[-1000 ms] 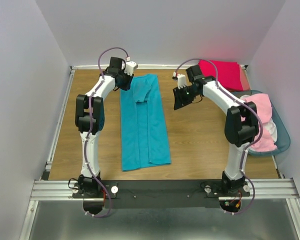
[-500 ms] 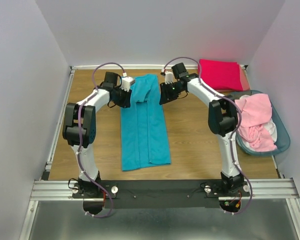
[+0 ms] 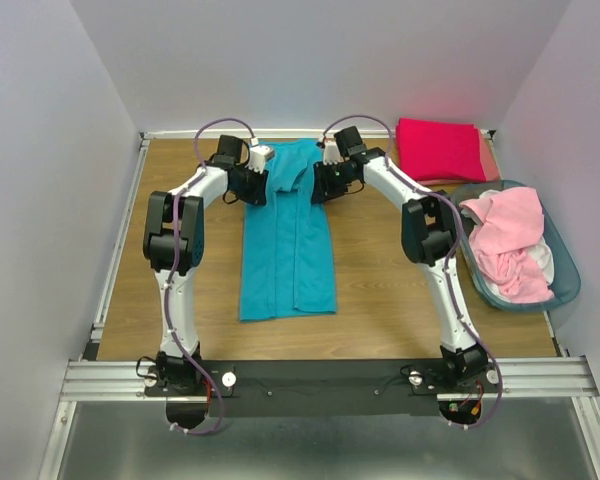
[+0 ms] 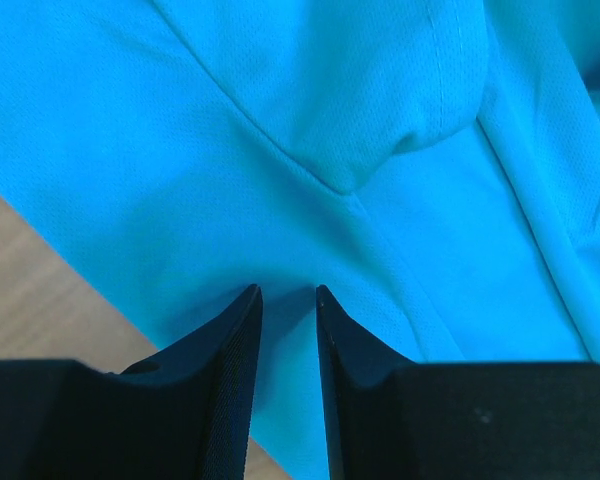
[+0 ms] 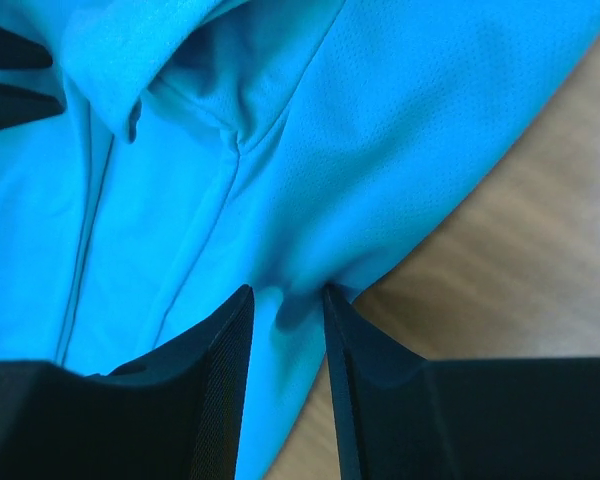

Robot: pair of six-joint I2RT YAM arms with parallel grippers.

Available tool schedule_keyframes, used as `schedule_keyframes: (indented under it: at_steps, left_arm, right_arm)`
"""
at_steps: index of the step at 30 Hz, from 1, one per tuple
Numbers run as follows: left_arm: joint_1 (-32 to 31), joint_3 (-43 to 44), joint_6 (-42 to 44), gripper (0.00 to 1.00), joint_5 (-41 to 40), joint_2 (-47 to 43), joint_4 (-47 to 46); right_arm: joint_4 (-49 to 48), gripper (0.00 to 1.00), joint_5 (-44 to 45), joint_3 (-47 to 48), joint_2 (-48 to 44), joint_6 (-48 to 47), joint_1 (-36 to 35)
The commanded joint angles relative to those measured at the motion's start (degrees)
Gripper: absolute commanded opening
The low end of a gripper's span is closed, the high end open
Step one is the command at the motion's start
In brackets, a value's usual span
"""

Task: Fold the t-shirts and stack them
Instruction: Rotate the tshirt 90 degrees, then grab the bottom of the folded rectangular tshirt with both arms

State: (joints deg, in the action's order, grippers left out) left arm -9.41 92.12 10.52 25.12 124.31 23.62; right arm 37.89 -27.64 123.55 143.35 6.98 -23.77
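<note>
Left end effector (image 4: 287, 290) and right end effector (image 5: 287, 292) — both pressing on teal t-shirt (image 3: 285, 250) — jaws narrowly apart.

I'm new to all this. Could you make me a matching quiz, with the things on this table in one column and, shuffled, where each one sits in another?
Things:
1. teal t-shirt
2. crimson-pink t-shirt
3. light pink t-shirts
4. basket

Places:
A. at the right edge of the table
B. folded flat in the far right corner
C. laid out long in the middle
D. heaped inside the basket

Pairs: 1-C, 2-B, 3-D, 4-A
</note>
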Motion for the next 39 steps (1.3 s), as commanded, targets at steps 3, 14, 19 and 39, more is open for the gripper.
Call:
schedule_keyframes:
  at_steps: [3,14,19,39]
  left_arm:
    - [0.44,9.46,-0.5,0.37,-0.96,6.73,4.5]
    - [1.32,23.02,-0.07,0.4,0.19,11.41,9.08]
    - [1.5,25.12,2.65,0.5,-0.69,-0.08,10.48]
    - [2.82,-24.33,28.92,0.98,11.62,-62.16,6.25]
  right_arm:
    - [-1.5,0.42,11.55,5.3,7.2,0.23,1.97]
    - [-2.64,0.45,17.7,12.68,5.46,-8.72,3.12]
    - [-2.73,0.63,14.82,9.09,-8.13,-10.76,3.11]
    - [4.47,1.0,0.56,-34.22,-52.63,-32.37,0.23]
